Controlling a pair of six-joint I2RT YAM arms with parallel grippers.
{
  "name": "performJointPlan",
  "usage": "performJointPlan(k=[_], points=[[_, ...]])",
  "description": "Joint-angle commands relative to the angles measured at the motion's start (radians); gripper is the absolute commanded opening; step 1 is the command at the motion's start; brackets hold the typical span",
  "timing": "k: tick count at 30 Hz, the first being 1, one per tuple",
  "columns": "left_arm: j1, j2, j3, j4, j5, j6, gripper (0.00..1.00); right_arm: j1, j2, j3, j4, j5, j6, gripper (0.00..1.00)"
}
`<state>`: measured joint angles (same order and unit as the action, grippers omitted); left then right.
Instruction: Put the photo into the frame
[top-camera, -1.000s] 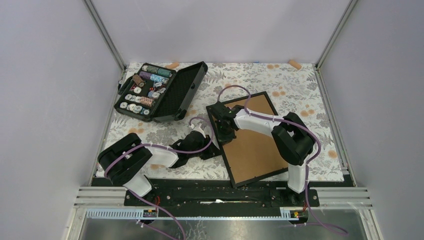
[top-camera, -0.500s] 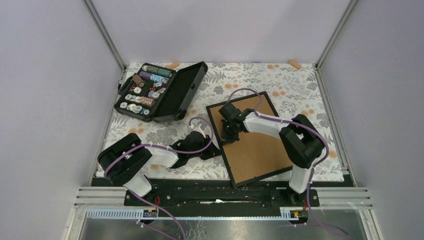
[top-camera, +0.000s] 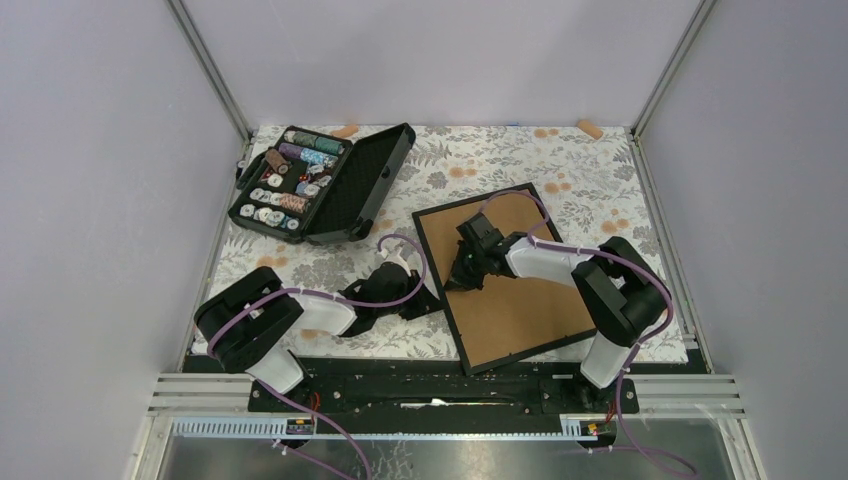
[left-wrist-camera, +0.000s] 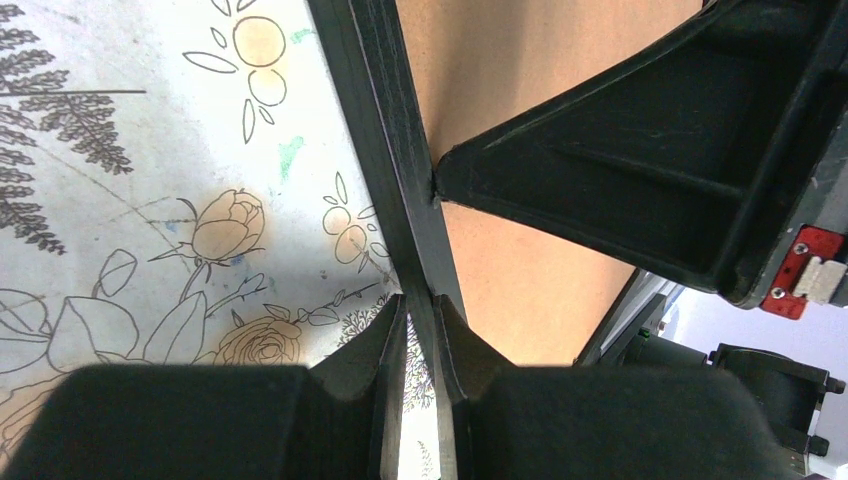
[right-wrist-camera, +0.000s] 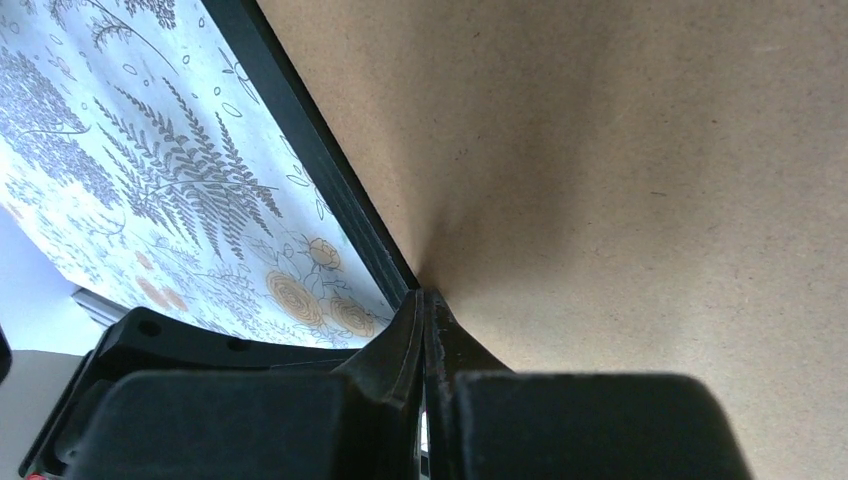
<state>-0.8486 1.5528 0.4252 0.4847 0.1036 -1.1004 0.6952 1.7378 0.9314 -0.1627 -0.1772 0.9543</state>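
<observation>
The frame (top-camera: 530, 312) lies face down on the floral cloth, its brown board back up inside a thin black rim (left-wrist-camera: 385, 130). My left gripper (top-camera: 433, 300) is shut on the frame's left rim; the left wrist view shows both fingers pinching that black edge (left-wrist-camera: 420, 312). My right gripper (top-camera: 462, 278) is shut with nothing between its fingers. Its tips (right-wrist-camera: 424, 302) rest on the brown board (right-wrist-camera: 620, 180), just inside the black rim (right-wrist-camera: 300, 150). The photo is out of view.
An open black case of poker chips (top-camera: 300, 185) stands at the back left, its lid (top-camera: 368, 190) raised towards the frame. Two small cork-like pieces (top-camera: 345, 130) (top-camera: 590, 128) lie by the back wall. Metal rails run along the table's near edge (top-camera: 450, 392).
My right gripper turned in place at the frame's left edge with its fingers shut, its elbow swinging right. The left gripper kept its hold on the rim.
</observation>
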Motion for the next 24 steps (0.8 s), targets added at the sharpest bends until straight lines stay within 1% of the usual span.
performJointPlan(k=[1, 2, 3, 4, 5, 7, 13, 15, 17, 24], points=[[0.026, 0.047, -0.059, -0.264, -0.127, 0.079, 0.17, -0.008, 0.031, 0.024, -0.16, 0.106, -0.138, 0.05], [0.026, 0.048, -0.055, -0.264, -0.124, 0.082, 0.17, -0.006, 0.029, 0.078, -0.223, 0.14, -0.165, 0.15], [0.027, 0.051, -0.052, -0.265, -0.121, 0.084, 0.17, 0.001, 0.03, 0.127, -0.285, 0.168, -0.233, 0.28], [0.028, 0.052, -0.05, -0.264, -0.119, 0.085, 0.17, 0.011, 0.039, 0.171, -0.356, 0.212, -0.281, 0.33], [0.027, 0.052, -0.05, -0.262, -0.118, 0.085, 0.17, 0.019, 0.049, 0.21, -0.397, 0.242, -0.312, 0.36], [0.027, 0.05, -0.051, -0.259, -0.119, 0.085, 0.17, 0.025, 0.073, 0.254, -0.434, 0.256, -0.351, 0.39], [0.028, 0.055, -0.048, -0.264, -0.121, 0.087, 0.17, 0.031, 0.091, 0.261, -0.389, 0.182, -0.372, 0.4], [0.028, 0.055, -0.048, -0.263, -0.12, 0.088, 0.17, 0.044, 0.097, 0.271, -0.382, 0.179, -0.382, 0.47], [0.027, 0.054, -0.048, -0.264, -0.122, 0.088, 0.17, 0.061, 0.101, 0.286, -0.383, 0.18, -0.393, 0.51], [0.026, 0.06, -0.052, -0.252, -0.112, 0.079, 0.17, 0.07, 0.139, 0.32, -0.393, 0.18, -0.402, 0.51]])
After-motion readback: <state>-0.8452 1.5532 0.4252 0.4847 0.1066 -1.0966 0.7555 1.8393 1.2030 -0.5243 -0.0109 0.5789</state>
